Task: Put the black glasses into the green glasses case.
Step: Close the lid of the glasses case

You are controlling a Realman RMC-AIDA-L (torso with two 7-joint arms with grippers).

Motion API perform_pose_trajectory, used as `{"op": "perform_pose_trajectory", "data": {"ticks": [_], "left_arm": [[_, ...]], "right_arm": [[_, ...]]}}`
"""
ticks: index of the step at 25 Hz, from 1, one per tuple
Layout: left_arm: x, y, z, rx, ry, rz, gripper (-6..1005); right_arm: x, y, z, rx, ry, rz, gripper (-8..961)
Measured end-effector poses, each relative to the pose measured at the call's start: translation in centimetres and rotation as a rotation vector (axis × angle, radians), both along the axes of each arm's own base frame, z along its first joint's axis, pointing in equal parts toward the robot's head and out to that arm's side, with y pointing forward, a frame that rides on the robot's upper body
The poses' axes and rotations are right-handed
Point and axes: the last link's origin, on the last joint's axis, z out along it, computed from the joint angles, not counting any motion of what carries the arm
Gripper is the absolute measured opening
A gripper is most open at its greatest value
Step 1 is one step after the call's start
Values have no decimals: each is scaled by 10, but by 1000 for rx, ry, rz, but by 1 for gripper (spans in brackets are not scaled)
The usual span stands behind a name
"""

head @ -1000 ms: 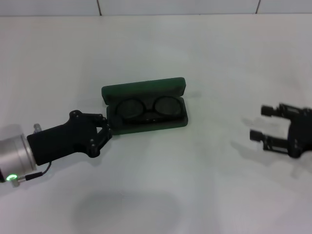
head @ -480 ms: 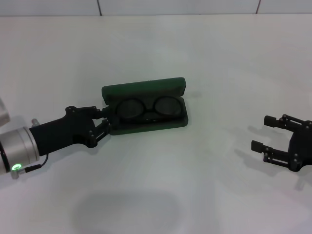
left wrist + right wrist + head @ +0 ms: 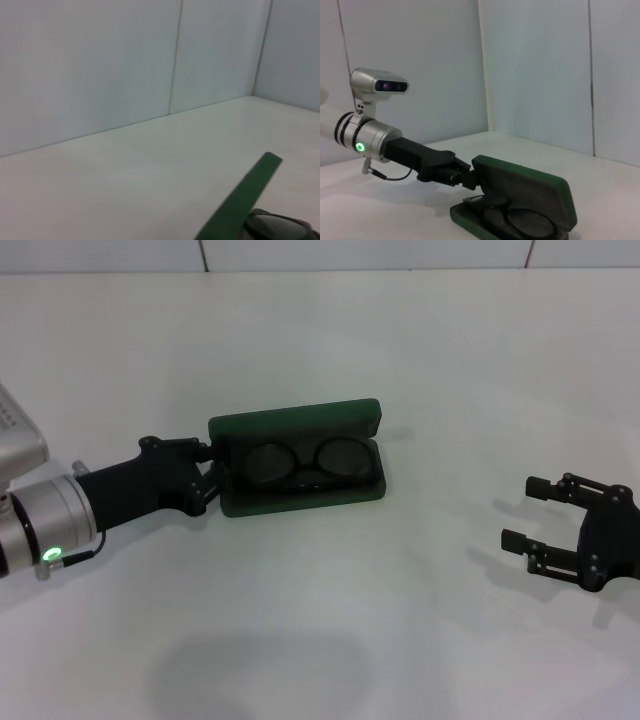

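The left gripper sits at the left end of the green glasses case, its fingers drawn in close around the corner where the raised lid meets the tray; whether they actually pinch the lid edge I cannot tell. The case lies open near the middle of the white table, lid standing along its far side. The black glasses lie folded inside the tray, lenses up. They look light and thin-framed, easily scratched or bent, so any hold belongs on the stiff case shell, best at the lid's rim, not on the frame. The right gripper rests spread open, well apart on the right.
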Motion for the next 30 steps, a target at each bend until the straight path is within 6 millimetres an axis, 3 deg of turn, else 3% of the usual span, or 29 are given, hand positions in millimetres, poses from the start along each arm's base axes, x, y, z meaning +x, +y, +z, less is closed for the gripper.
{"op": "perform_pose_trajectory", "data": {"ticks": [7, 15, 30], "left_arm": [[2, 6, 1, 9, 34, -28, 208], [3, 10, 5, 28, 52, -49, 31], [9, 37, 19, 99, 96, -48, 23]], "right_arm": [[-1, 0, -1, -4, 3, 1, 716], [-5, 2, -3, -16, 6, 12, 715], [-8, 1, -8, -41, 13, 24, 712]]}}
